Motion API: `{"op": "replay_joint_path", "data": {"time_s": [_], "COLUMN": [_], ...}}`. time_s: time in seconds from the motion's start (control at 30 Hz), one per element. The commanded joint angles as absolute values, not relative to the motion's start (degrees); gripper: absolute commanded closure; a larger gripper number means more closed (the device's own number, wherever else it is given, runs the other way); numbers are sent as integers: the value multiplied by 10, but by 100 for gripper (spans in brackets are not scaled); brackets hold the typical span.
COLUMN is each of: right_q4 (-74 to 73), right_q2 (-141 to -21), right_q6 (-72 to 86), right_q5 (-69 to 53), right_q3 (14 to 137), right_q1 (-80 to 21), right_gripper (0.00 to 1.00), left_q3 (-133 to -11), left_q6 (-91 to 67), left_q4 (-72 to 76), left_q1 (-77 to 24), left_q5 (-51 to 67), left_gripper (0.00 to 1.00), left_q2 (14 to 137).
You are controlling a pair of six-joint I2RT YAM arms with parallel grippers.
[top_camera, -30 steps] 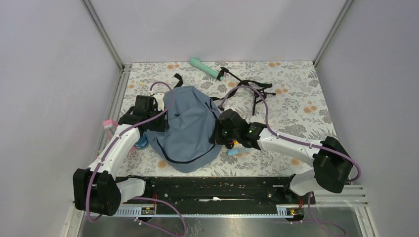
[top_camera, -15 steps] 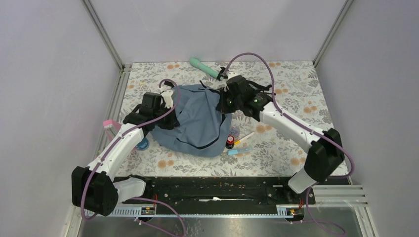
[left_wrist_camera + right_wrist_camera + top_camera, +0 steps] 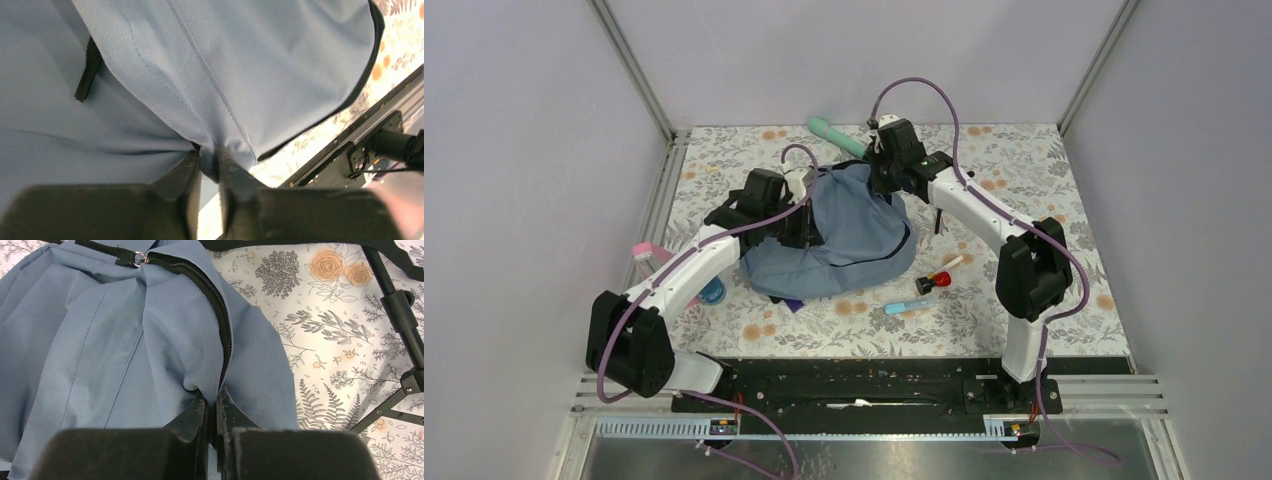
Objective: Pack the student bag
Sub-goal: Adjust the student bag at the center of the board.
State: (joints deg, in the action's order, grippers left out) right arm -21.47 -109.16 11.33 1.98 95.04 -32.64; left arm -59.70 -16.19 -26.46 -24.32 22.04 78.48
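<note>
With your left claw (image 3: 209, 161) and right claw (image 3: 214, 398) each clenched on a thin fold of the student bag (image 3: 849, 235), bunched mid-frame on the tabletop (image 3: 1054, 190), a hard pull could slip the fabric free.

Plain grey walls (image 3: 874, 50), alu corner posts (image 3: 629, 65), floral-print tbl top (image 3: 1044, 200), even light.

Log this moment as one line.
left gripper: shut on backpack fabric | right gripper: shut on backpack beside zipper | backpack: bunched up on table
</note>
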Motion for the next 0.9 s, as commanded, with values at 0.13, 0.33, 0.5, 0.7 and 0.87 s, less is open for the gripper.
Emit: {"op": "replay_joint_path", "data": {"time_s": [0.13, 0.33, 0.5, 0.7, 0.87], "right_q4": [-143, -144, -144, -147, -71], "right_q2": [-1062, -980, -872, -745, -678], "right_q6": [108, 116, 156, 240, 352], "right_q5": [-26, -12, 24, 31, -42], "right_q3": [985, 924, 814, 661, 537], "right_q1": [-332, -331, -331, -331, -333], "right_gripper": [57, 15, 11, 9, 1], "left_q3": [-675, -687, -686, -665, -646], "left_q6": [-124, -81, -98, -82, -84], "left_q4": [-269, -277, -280, -288, -305], "left_q1": [-256, -225, -189, -187, -184], "left_q5": [243, 172, 185, 173, 138], "left_gripper": [37, 3, 1, 1, 1], "left_q2": [767, 728, 741, 742, 747]}}
